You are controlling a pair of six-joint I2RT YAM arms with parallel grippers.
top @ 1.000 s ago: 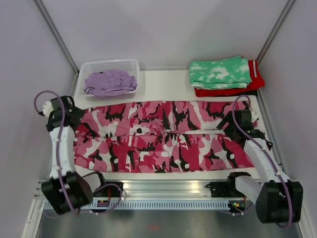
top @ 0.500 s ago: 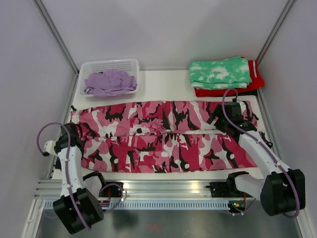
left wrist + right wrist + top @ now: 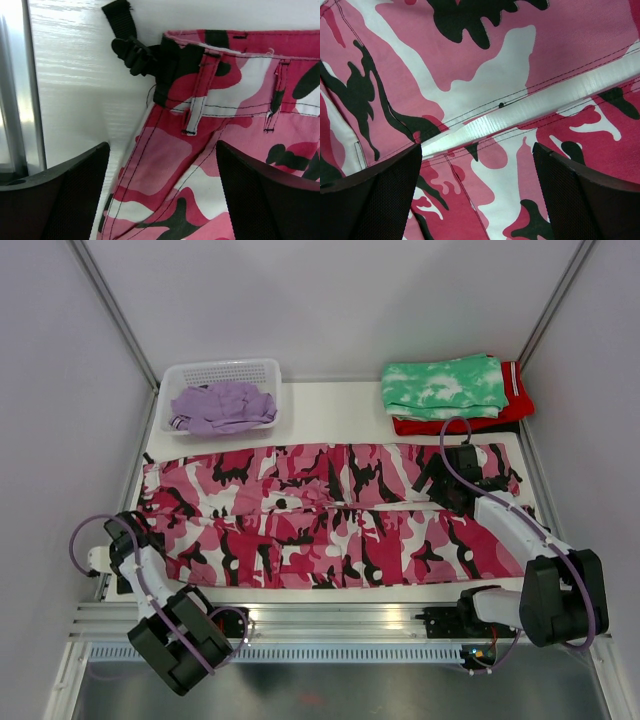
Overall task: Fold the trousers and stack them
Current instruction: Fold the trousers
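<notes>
The pink, white and black camouflage trousers [image 3: 330, 520] lie spread flat across the table, waistband to the left, legs to the right. My left gripper [image 3: 138, 536] hovers open at the near left waistband corner [image 3: 200, 100]; the left wrist view shows fabric between the fingers [image 3: 55, 200], ungripped. My right gripper [image 3: 442, 480] hangs open over the legs, above the strip of table [image 3: 520, 112] between them. Its fingers [image 3: 585, 200] hold nothing. The lilac trousers [image 3: 222, 405] lie bunched in a basket.
A white basket [image 3: 220, 367] stands at the back left. A folded green tie-dye garment [image 3: 443, 385] lies on a red one [image 3: 515, 405] at the back right. A black strap with a buckle [image 3: 132, 50] pokes out of the waistband. A metal rail [image 3: 340, 625] runs along the near edge.
My left gripper has swung from the far left end of the waistband down to its near left corner. My right gripper has shifted left and back over the legs.
</notes>
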